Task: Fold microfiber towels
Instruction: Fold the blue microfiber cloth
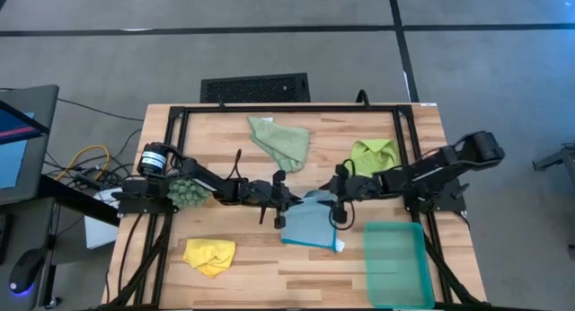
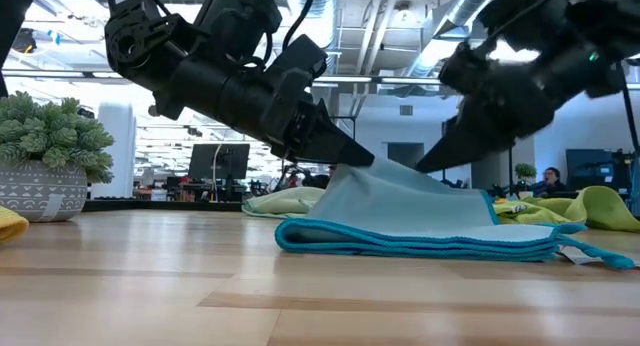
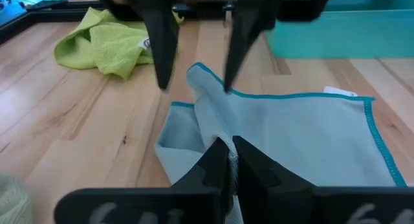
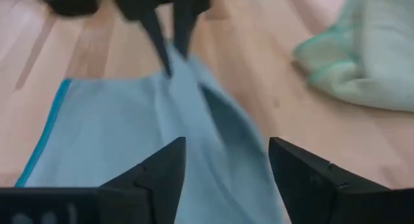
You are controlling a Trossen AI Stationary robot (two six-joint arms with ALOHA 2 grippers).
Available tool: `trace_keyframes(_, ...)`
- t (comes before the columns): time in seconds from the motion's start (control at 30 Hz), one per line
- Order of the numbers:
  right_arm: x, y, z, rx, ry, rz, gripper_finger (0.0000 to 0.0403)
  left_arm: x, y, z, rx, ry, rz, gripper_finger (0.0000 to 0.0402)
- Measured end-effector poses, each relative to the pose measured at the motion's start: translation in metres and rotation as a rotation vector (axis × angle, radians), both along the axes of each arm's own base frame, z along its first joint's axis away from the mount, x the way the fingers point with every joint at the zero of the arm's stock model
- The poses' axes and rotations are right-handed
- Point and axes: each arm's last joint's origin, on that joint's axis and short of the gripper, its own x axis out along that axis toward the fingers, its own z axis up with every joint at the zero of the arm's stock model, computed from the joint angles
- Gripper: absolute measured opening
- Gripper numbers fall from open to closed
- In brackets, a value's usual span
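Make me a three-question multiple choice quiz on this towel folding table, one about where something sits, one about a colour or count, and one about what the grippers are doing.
1. Where does the teal tray sit in the high view?
A. near the picture's bottom right corner
B. top left corner
C. under the light blue towel

2. How many towels lie on the table?
A. two
B. four
C. six

3. What grips the light blue towel?
A. both grippers
B. the right gripper only
C. the left gripper only

Answers: 1 A, the tray lies by the right arm's side at the lower edge. 2 B, light blue, sage green towel, lime green towel and yellow towel. 3 C, the left gripper is pinched shut on a raised fold, while the right gripper stands open above the cloth.
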Motion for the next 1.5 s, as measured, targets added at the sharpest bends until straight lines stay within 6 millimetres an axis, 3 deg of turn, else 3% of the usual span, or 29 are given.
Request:
trace_keyframes(0.23,0.011,-0.007,-0.017,0.002,0.005,0.066,0.0192,0.0,-0.001,0.0,0.008,0.001,-0.005,0.0008)
trace_keyframes(0.4,0.012,-0.009,-0.022,0.031,0.02,0.093,0.0106,0.0,0.0,0.0,0.006,0.001,0.002,0.0008)
trace_keyframes(0.57,0.011,-0.01,-0.014,0.032,-0.012,0.093,0.0014,-0.001,0.003,0.005,0.022,-0.016,0.136,0.0019)
trace_keyframes(0.83,0.006,-0.009,-0.001,-0.006,-0.034,0.008,0.0015,-0.009,0.007,0.02,0.053,0.028,0.283,0.0135)
trace_keyframes(1.0,0.004,-0.009,-0.004,-0.001,-0.006,-0.009,0.0008,-0.019,-0.007,0.038,0.03,0.04,0.245,0.019)
trace_keyframes(1.13,0.007,-0.009,-0.002,0.031,0.033,-0.037,0.002,-0.021,-0.028,0.039,0.082,0.033,0.127,0.0197)
trace_keyframes(1.3,0.017,-0.004,0.01,0.011,0.096,-0.077,0.0011,-0.02,-0.039,0.028,0.045,0.058,0.041,0.0179)
trace_keyframes(1.5,0.026,0.012,0.024,-0.013,0.07,-0.009,0.0013,-0.018,-0.047,-0.013,-0.037,0.159,0.043,0.0153)
